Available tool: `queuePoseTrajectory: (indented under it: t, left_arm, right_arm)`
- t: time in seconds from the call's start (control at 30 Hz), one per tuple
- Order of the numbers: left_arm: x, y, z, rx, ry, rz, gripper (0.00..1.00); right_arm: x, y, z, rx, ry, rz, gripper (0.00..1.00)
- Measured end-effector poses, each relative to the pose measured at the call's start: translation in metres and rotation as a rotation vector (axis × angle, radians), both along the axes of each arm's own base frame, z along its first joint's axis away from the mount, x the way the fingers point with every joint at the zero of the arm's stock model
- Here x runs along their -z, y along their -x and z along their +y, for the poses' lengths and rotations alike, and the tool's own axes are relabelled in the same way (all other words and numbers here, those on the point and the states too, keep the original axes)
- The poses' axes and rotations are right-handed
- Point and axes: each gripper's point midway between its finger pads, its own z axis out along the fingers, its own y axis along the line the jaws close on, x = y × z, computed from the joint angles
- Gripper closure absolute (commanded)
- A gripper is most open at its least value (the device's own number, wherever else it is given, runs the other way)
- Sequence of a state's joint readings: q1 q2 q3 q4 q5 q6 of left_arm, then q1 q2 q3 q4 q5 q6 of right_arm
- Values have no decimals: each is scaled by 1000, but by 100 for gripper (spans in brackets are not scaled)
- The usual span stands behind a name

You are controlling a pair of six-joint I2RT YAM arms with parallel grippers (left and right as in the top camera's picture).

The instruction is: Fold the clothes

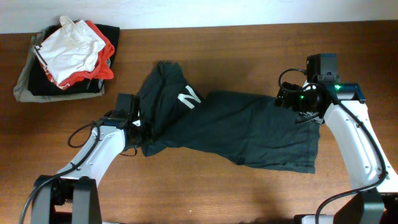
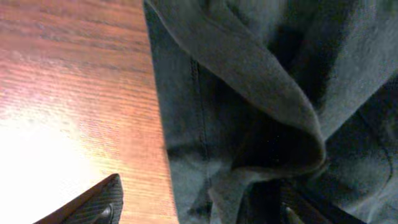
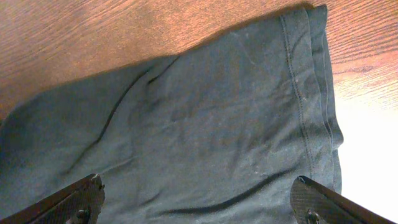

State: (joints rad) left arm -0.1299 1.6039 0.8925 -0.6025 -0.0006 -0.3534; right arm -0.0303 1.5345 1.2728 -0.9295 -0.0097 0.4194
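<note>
Two robot arms reach over a brown wooden table [image 1: 205, 193]. One large charcoal-black short-sleeved T-shirt [image 1: 236, 134], with a white block letter showing, lies rumpled across the table's middle. The left gripper [image 2: 196, 211] is spread wide at the shirt's left edge, with a raised fold between its fingers. The right gripper [image 3: 196, 205] is spread wide over the stitched hem at the right end. A white garment with red-orange trim [image 1: 71, 50] tops a pile at the far left corner.

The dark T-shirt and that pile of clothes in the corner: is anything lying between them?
No. In the overhead view only bare wooden table separates the T-shirt from the pile.
</note>
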Motion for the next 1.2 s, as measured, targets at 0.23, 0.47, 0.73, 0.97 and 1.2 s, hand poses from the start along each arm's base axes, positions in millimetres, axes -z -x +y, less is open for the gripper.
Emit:
queuePoseTrajectory:
  t: [0.23,0.47,0.73,0.97,1.2]
  left_arm:
    - [-21,-28,-1,-11,-1,-93,35]
    - [-37,-48,-3,-16,7,-165,56]
    - [6,-50,-3,-14,-4,-81,81]
    - [9,-50,-3,-16,-5,-76,97]
    - [10,-47,11,-43,-50,-63,99]
  right_arm:
    - [0,0,0,0,0,0,1]
    - [0,0,0,0,0,0,1]
    - [0,0,0,0,0,0,1]
    - [0,0,0,0,0,0,1]
    - [0,0,0,0,0,0,1]
